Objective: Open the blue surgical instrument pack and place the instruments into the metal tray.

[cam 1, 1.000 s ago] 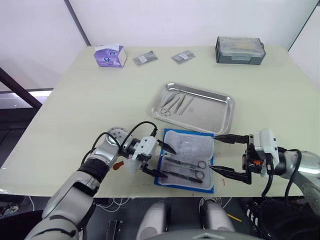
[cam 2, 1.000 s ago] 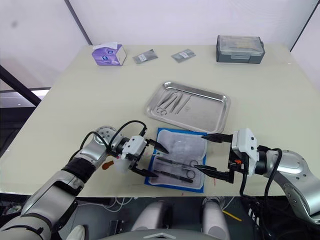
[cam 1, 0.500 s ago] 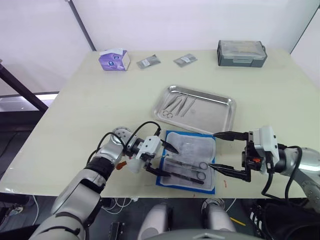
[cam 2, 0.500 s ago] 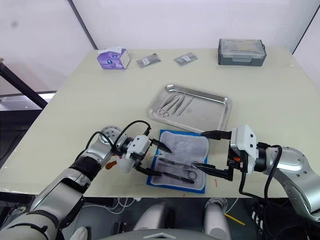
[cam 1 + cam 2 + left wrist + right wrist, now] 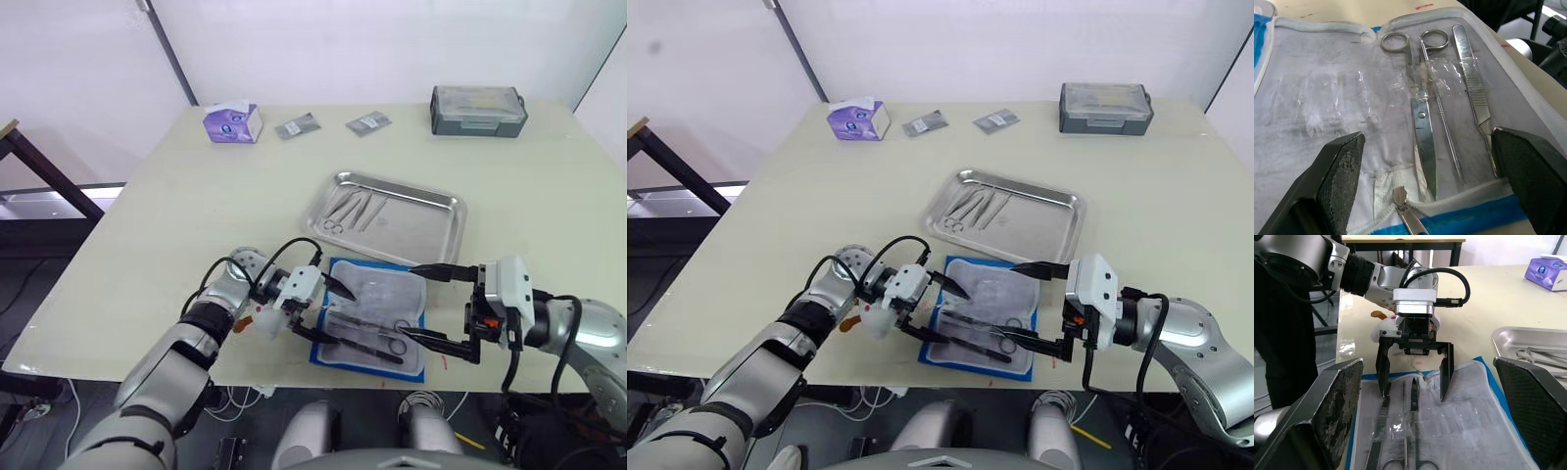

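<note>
Blue surgical instrument pack (image 5: 372, 318): lies unfolded, pale lining up, at table's near edge, just in front of metal tray (image 5: 421, 230). Left gripper (image 5: 331, 313): fingers spread wide, holding nothing, tips over pack's left edge. Right gripper (image 5: 431, 305): fingers wide apart, empty, at pack's right edge. On lining: scissors (image 5: 1418, 134), 2 slim instruments beside them. Tray holds several instruments (image 5: 351, 208). Table's far edge: purple tissue box (image 5: 232, 122), grey box (image 5: 478, 109).

Opened instrument pack (image 5: 372, 318) lies on the bench (image 5: 176, 206) nearest the robot, with the metal tray (image 5: 416, 220) just behind it, holding instruments (image 5: 353, 208)
</note>
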